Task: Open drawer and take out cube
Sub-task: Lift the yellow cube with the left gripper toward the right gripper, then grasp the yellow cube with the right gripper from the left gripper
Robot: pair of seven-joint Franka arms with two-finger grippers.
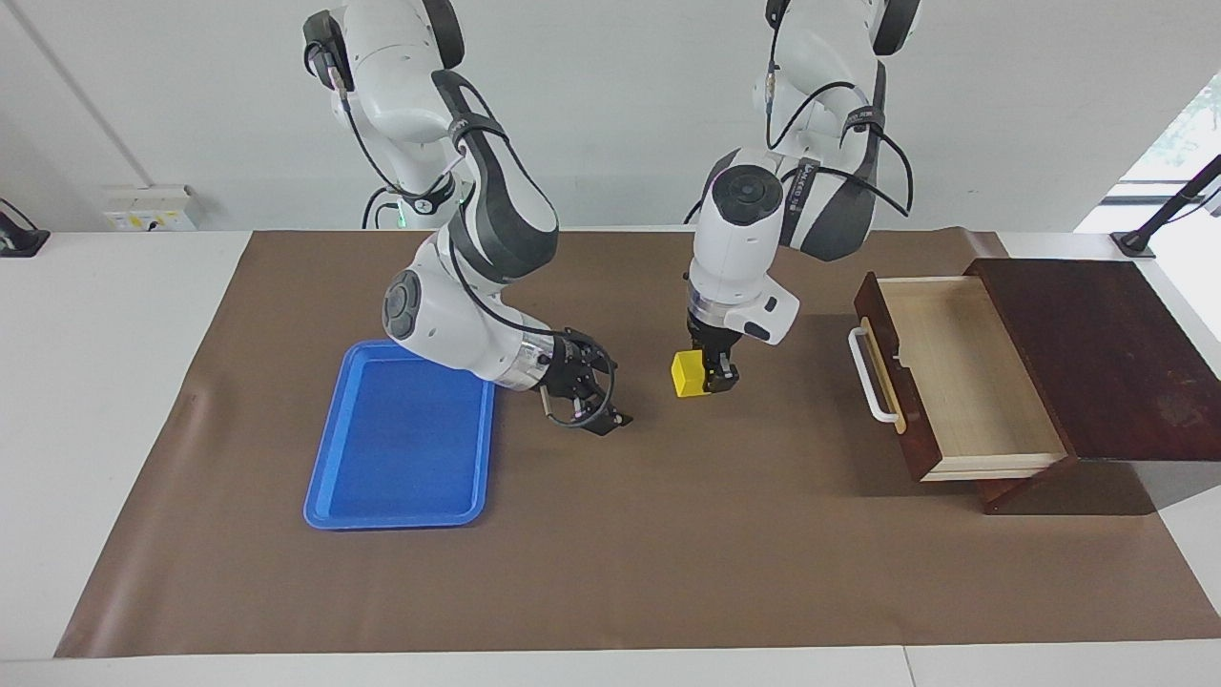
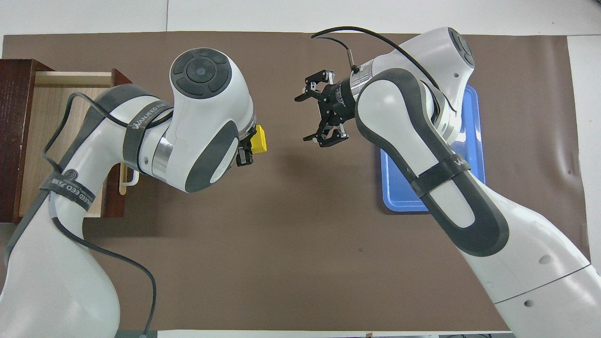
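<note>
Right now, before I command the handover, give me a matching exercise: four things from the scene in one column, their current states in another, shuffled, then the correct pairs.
Things:
1. cube
2. drawer
3. right gripper
4. blue tray

States:
A. pulled out, nothing lying in its pale wood interior
B. fingers spread, holding nothing, above the mat beside the tray
C. lying flat on the mat with nothing in it, toward the right arm's end
D. clamped in the left gripper, above the middle of the mat

Pairs: 1-D, 2-A, 3-B, 4-C
</note>
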